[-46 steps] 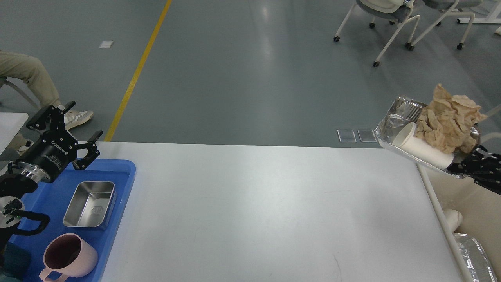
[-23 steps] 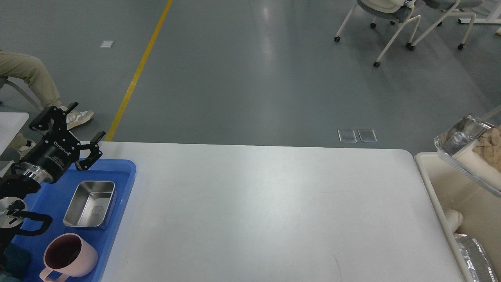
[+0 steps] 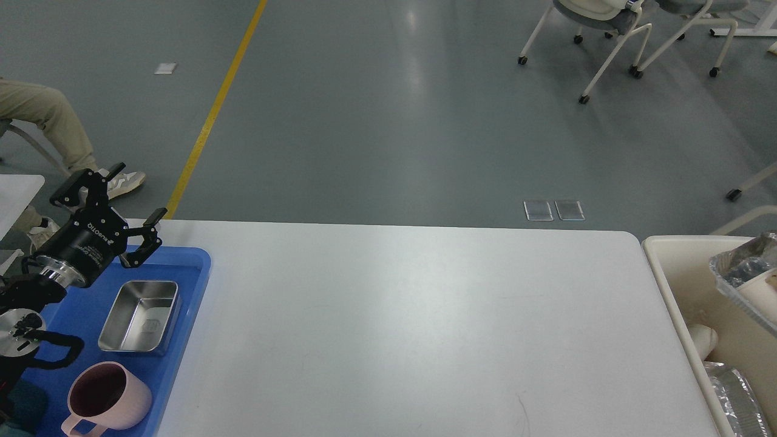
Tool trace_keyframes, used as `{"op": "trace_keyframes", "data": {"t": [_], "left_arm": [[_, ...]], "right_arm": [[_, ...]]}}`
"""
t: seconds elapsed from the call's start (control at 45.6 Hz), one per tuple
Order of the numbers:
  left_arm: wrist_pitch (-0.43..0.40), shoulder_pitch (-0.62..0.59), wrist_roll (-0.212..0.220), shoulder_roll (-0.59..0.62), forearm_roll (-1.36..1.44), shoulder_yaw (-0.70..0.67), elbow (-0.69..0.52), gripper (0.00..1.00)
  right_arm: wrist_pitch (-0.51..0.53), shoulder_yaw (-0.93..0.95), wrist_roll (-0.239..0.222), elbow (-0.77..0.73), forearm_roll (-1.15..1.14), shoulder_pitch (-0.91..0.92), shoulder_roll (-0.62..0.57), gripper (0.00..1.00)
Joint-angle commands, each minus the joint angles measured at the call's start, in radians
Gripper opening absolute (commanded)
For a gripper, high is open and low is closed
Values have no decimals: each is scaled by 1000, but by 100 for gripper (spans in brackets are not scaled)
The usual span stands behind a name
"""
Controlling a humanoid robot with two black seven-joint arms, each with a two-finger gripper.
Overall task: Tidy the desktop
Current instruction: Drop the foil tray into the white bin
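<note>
1. On my left, the blue tray (image 3: 188,267) sits on the near-left corner of the surface, and it carries a dark teal item at the near left, a steel rectangular tin (image 3: 141,315), open side up and with nothing in it, and a pink mug (image 3: 106,397) nearer to me, handle toward the bottom edge, its inside too dark to read.
2. My left pincer (image 3: 110,209) hangs above the tray's far edge, fingers spread wide apart, holding nothing.
3. Over on the right, the cream bin (image 3: 674,285) stands against the end of the surface. Above it I see a foil tray (image 3: 737,270) held tilted at the right edge of view with a white paper cup (image 3: 762,291) lying in it, and inside the bin a second foil tray (image 3: 734,397) lower down and a small white cup (image 3: 704,340) by the bin wall.
4. The desktop (image 3: 413,328), the big white surface, fills the middle of the view from tray to bin.
5. My right pincer is out of view, so I can't read it.
6. Compared with a second ago: the foil tray with the cup and crumpled brown paper was held up above the far-right corner; now it is held lower above the bin, mostly past the frame edge, and the brown paper no longer shows. The left pincer has drifted slightly right.
</note>
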Motion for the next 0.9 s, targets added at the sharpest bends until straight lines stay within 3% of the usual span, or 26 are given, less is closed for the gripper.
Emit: {"op": "trace_keyframes", "data": {"t": [0.0, 0.044, 0.066, 0.11, 0.132, 0.439, 0.877], "left_arm": [[-1, 0, 0, 1, 0, -1, 0, 97], [-1, 2, -2, 1, 0, -1, 0, 97], [-1, 2, -2, 1, 0, -1, 0, 97], [-1, 7, -2, 1, 0, -3, 0, 97], [-1, 10, -2, 1, 0, -4, 0, 97], [-1, 13, -2, 0, 0, -6, 2, 97], [-6, 13, -5, 4, 3, -10, 3, 97]], "right_arm": [[0, 3, 0, -101, 0, -5, 54, 10], [1, 3, 2, -138, 0, -5, 72, 22], [1, 3, 0, -153, 0, -5, 81, 33], [-2, 3, 2, -187, 0, -5, 101, 71], [-2, 4, 2, -202, 3, -5, 112, 80], [-2, 1, 2, -253, 49, -6, 149, 100], [-11, 1, 2, -244, 49, 93, 233, 100]]}}
